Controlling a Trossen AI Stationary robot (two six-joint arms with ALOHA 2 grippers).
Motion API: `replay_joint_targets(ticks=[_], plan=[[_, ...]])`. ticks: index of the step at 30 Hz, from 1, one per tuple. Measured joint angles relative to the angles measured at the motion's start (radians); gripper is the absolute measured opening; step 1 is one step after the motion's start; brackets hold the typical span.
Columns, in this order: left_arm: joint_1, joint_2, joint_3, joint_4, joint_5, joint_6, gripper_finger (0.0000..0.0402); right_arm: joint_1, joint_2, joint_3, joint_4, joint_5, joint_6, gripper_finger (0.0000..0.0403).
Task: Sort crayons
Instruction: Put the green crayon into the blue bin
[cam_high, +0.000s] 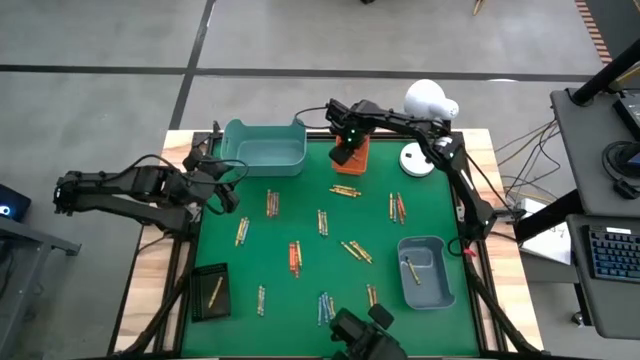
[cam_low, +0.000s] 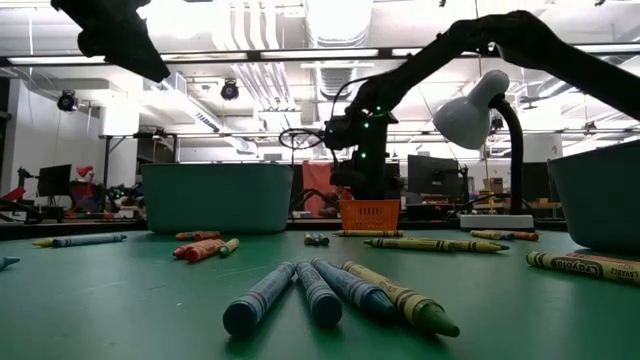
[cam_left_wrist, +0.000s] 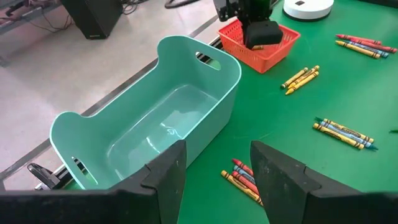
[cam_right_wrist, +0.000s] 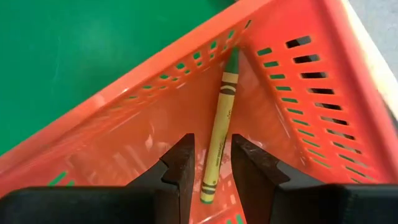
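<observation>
Crayon (cam_right_wrist: 219, 130), green-tipped with a yellow-green wrapper, lies on the floor of the orange basket (cam_right_wrist: 292, 81), one end between my right tool's (cam_right_wrist: 211, 163) parted fingers, which do not seem to clamp it. I judge this the pick-up: I would close on the crayon and lift it straight up, clear of the mesh walls. My left tool (cam_left_wrist: 214, 180) hangs open in front of the teal bin (cam_left_wrist: 124, 134), holding nothing. Other crayons (cam_high: 348, 190) lie scattered in small clumps across the green bench (cam_high: 300, 215), thin paper-wrapped sticks in yellow, red, blue
</observation>
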Motion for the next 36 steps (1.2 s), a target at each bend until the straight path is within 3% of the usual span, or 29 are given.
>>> replay_joint_targets(ticks=[13,31,36], plan=[[0.000,0.000,0.000,0.000,0.000,0.000,0.0162,0.000,0.017,-0.003,0.010,0.000,0.011,0.0091],[0.000,0.000,0.000,0.002,0.000,-0.001,0.0162,0.000,0.015,-0.032,0.042,0.001,0.029,0.0015],[0.000,0.000,0.000,0.003,-0.026,-0.012,0.0162,0.000,0.010,-0.033,0.041,0.002,0.040,0.0011]])
